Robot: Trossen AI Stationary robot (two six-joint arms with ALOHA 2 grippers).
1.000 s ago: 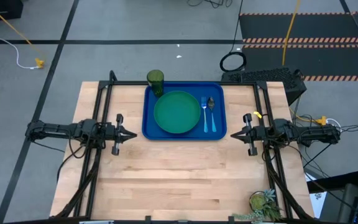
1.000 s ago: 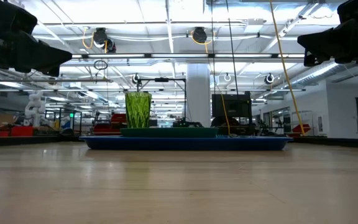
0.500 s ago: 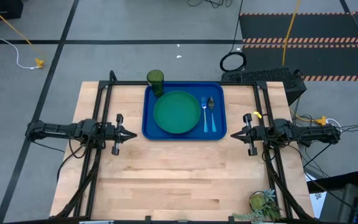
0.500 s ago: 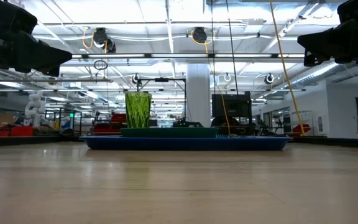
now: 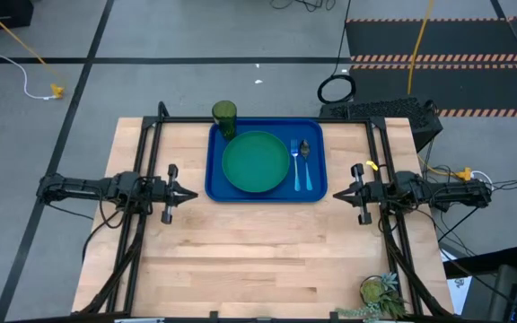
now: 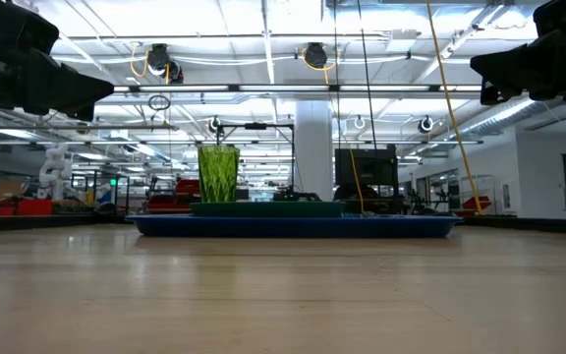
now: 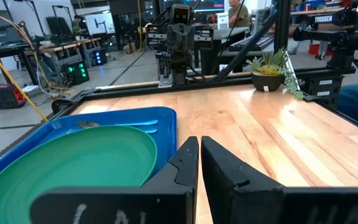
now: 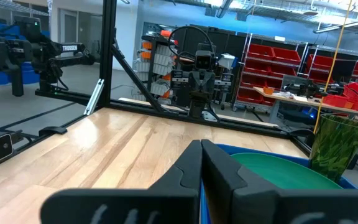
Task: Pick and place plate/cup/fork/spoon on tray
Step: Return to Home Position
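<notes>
The blue tray [image 5: 215, 182] lies at the table's far middle. On it lie the green plate [image 5: 256, 162], and to the plate's right the fork [image 5: 295, 167] and the spoon [image 5: 305, 163]. The dark green cup [image 5: 224, 117] stands on the tray's far left corner. My left gripper [image 5: 193, 194] is shut and empty, left of the tray, above the table. My right gripper [image 5: 335, 194] is shut and empty, right of the tray. The plate [image 7: 73, 158] and tray [image 7: 148, 118] show in the left wrist view, and the cup [image 8: 334, 146] in the right wrist view.
A small potted plant [image 5: 380, 294] stands at the table's near right corner. Black frame rails [image 5: 142, 170] run along the table's left and right sides. Bare wood [image 5: 258, 251] lies between the tray and the near edge.
</notes>
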